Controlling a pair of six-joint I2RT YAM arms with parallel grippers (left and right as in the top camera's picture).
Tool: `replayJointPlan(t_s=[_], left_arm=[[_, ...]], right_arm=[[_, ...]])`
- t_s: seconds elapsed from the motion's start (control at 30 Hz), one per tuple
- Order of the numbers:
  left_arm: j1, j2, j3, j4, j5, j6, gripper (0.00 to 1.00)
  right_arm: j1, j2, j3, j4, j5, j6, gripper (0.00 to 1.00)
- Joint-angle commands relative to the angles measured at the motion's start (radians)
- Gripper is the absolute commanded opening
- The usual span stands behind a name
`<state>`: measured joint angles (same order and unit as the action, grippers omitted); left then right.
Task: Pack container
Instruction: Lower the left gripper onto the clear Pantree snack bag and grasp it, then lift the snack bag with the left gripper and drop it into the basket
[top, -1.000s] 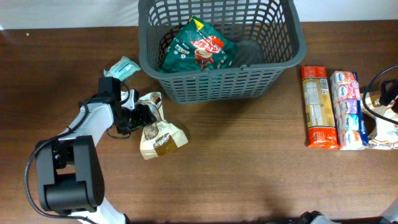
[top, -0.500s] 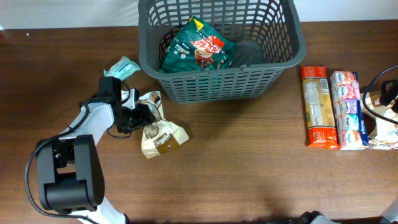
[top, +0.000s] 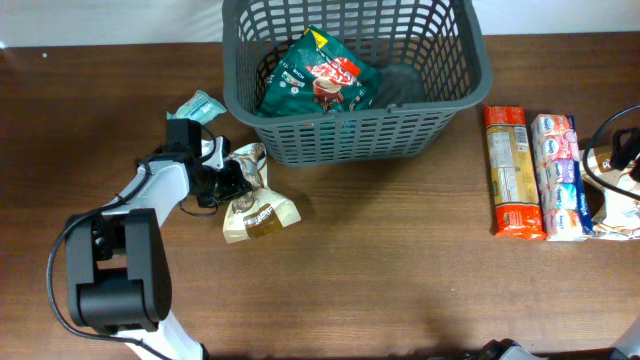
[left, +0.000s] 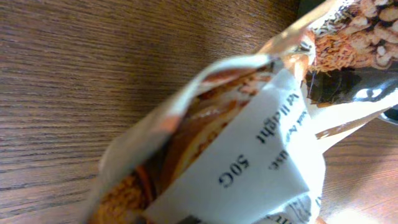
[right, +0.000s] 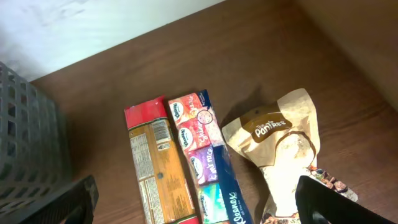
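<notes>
Tugged nearer the dark grey basket (top: 400, 135) by left gripper (top: 237, 182) clamped on the middle of a light, crinkly, probably slippery snack pouch (top: 262, 213); right gripper (right: 199, 208) spread wide.

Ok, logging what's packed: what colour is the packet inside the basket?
Dark green packet with red print; overhead view shows it best.

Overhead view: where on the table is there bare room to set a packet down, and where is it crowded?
Widest bare patch: the table in front of the container, between the beige snack packet and the red packet. Also bare: the far-left corner beyond the small teal packet. Crowded: the right edge by the tissue pack.
</notes>
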<state>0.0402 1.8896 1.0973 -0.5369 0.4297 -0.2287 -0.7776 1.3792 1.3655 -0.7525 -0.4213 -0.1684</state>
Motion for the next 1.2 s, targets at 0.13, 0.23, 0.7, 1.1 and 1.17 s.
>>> replayJointPlan(t_s=[0.13, 0.23, 0.7, 1.1, 1.17], left_arm=[[0.104, -0.161, -0.006, -0.086, -0.075, -0.006, 0.02], [0.159, -0.323, 0.014, -0.116, -0.075, -0.007, 0.02], [0.195, -0.603, 0.4, -0.098, -0.076, -0.013, 0.02], [0.016, -0.5, 0.465, 0.354, 0.132, 0.017, 0.02], [-0.038, -0.457, 0.465, 0.398, 0.132, 0.017, 0.02]], right_arm=[[-0.002, 0.002, 0.022, 0.003, -0.013, -0.01, 0.99], [-0.002, 0.002, 0.022, 0.003, -0.013, -0.011, 0.99], [-0.002, 0.002, 0.022, 0.003, -0.013, -0.01, 0.99], [-0.002, 0.002, 0.022, 0.003, -0.013, -0.01, 0.99], [-0.002, 0.002, 0.022, 0.003, -0.013, -0.011, 0.99]])
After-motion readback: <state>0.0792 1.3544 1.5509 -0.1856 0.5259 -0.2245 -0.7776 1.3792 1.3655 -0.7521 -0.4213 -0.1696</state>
